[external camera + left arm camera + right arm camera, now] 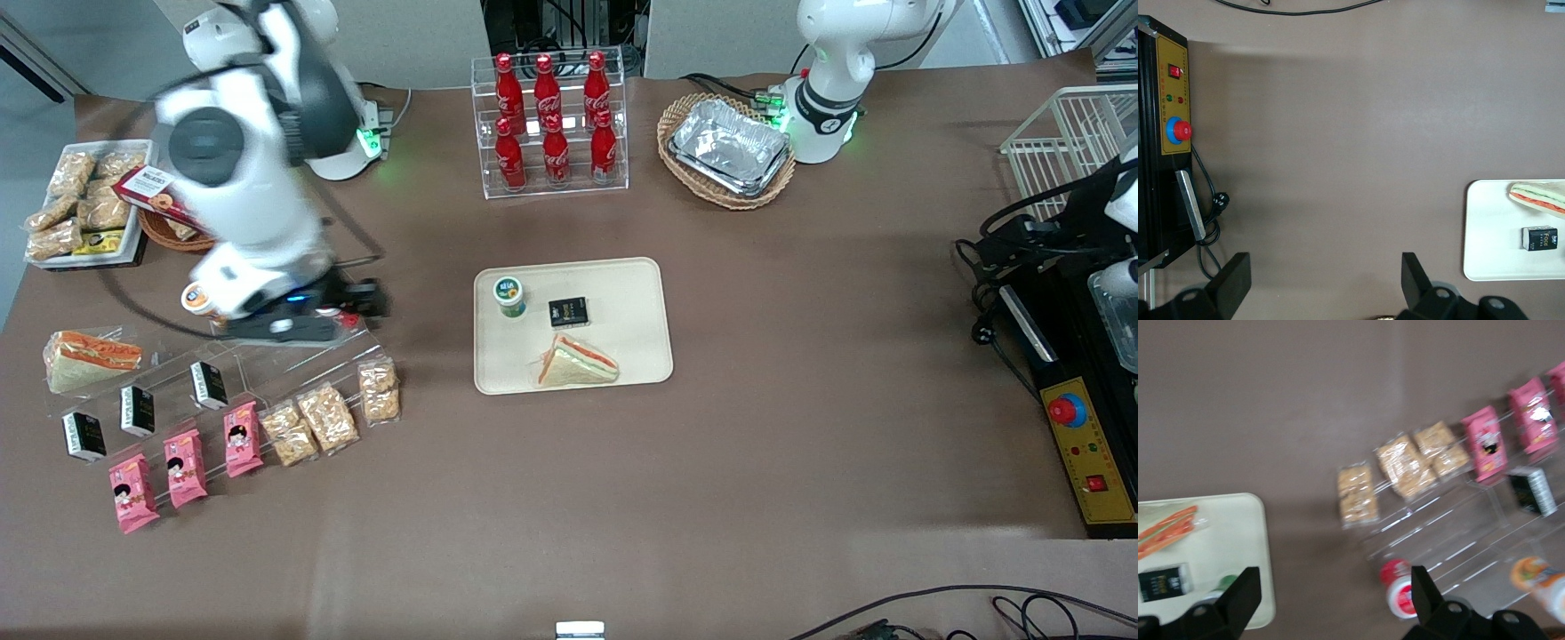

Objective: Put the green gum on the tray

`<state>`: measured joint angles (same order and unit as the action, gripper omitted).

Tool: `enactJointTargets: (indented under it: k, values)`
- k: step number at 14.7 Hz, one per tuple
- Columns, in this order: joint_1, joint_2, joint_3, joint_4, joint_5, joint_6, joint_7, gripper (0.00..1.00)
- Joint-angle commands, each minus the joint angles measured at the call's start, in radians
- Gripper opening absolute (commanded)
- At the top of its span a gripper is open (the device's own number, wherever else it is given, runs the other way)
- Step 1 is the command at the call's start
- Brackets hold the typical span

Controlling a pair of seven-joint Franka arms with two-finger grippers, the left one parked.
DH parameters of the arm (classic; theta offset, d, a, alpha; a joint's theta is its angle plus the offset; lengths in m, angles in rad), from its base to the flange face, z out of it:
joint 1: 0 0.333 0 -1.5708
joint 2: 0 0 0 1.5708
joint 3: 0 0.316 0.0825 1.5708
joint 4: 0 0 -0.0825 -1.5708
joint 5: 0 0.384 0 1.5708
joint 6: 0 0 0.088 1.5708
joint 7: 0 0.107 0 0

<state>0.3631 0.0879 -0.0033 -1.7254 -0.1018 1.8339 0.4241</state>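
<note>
— Could any print be read?

— Little. The green gum [510, 295] had green marks on its white lid, too small to make out. The small black box [568, 312] beside it bore pale lettering; in the left wrist view it looked like "Face", though I wouldn't swear to it. The red bottles [551, 120] in the clear rack carried white script I could not read for certain.

— And the room around the edges?

— The tray [636, 293] lay mid-table with bare brown table [800, 427] on every side. The gum stood upright near the tray corner closest to the working arm's end and farthest from the front camera, just inside the rim. The black box sat just beside it, and a wrapped sandwich [576, 363] lay nearer the camera, close to the rim there. The outer quarter of the tray toward the parked arm's end was bare.

— Where was the claw?

— The gripper [1331, 603] hung over the clear display stand [293, 356] of snacks, well apart from the gum, toward the working arm's end. Its fingers [1245, 590] stood spread wide with nothing between them — a red-lidded canister [1398, 587] showed beneath them, untouched.
</note>
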Motion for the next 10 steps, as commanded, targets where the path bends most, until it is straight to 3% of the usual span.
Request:
enactJointTargets:
  k: [1,2,5,10]
  values:
    - [-0.192,-0.056,0.011,0.026,0.055,-0.056,-0.241,1.0]
    - [-0.261,-0.056,0.012,0.059,0.109,-0.094,-0.343,1.0]
    - [-0.366,-0.054,-0.006,0.133,0.113,-0.173,-0.498,1.0]
    - [-0.369,-0.056,-0.075,0.132,0.109,-0.168,-0.556,1.0]
